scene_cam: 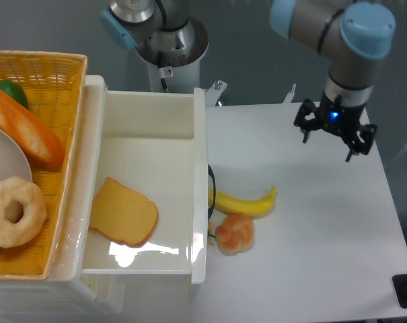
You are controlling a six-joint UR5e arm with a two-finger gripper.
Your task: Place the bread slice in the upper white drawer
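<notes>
Glossy, tall-walled upper white drawer [149, 118] occupying the centre-left of the frame; the bread slice [124, 212], flat with a matte tan face and darker crust, lies on its floor at lower left, long axis running from upper left to lower right. Gripper [329, 140], upper right above the smooth white table [311, 235], jaws apart and empty. Curved banana [247, 202] and round bun [235, 233] lie just right of the drawer.

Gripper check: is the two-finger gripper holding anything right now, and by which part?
Nothing is held. The two-finger gripper is open and empty above the white table; the flat tan bread slice lies inside the glossy white drawer.
</notes>
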